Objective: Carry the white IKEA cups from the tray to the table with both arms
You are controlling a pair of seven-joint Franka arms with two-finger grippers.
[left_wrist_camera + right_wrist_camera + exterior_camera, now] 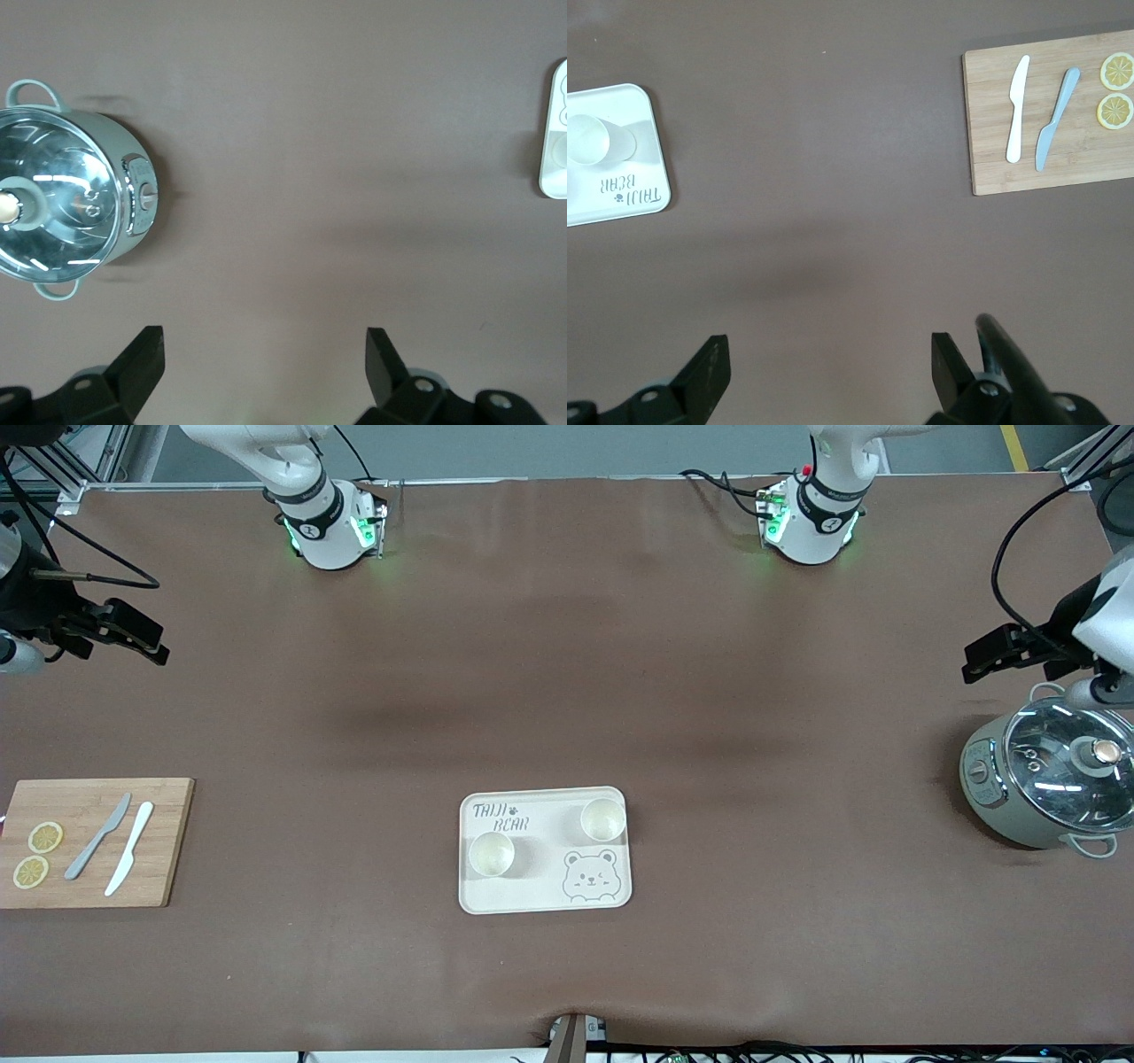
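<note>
Two white IKEA cups stand upright on the cream bear tray (532, 887) in the middle of the table. One cup (492, 854) is nearer the front camera, toward the right arm's end. The other cup (603, 819) is toward the left arm's end. My left gripper (974, 666) is open and empty, up over the bare table by the pot; its fingers frame only bare table in the left wrist view (265, 354). My right gripper (158, 651) is open and empty over the table at the right arm's end (830, 359). The right wrist view shows one cup (589, 140) on the tray (622, 99).
A grey-green pot with a glass lid (1050, 784) stands at the left arm's end, also in the left wrist view (66, 212). A wooden cutting board (97, 881) with two knives and lemon slices lies at the right arm's end, also in the right wrist view (1063, 168).
</note>
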